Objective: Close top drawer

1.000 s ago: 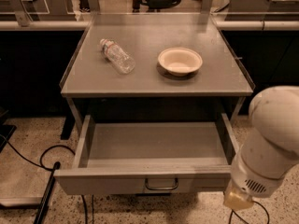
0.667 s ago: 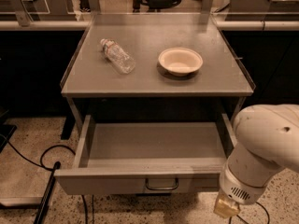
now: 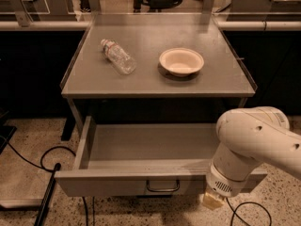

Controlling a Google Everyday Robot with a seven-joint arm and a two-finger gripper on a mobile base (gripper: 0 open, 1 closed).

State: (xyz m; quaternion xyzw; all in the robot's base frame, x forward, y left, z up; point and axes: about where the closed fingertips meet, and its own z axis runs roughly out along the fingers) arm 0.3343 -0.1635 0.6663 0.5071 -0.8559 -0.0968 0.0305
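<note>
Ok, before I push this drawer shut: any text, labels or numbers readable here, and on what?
No readable text anywhere.
Clear plastic bottle lying on the grey metal tabletop: label band near the cap, too blurred to read.
Round cream bowl, open grey metal top drawer, white robot arm: no lettering visible.
Claw, low right, before the drawer's front panel: no lettering visible.

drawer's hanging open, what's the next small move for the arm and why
Probably move the claw forward, against the right part of the front panel of the top drawer, and push it in. The drawer stands pulled far out, and the claw hangs low before the right part of its front panel.
</note>
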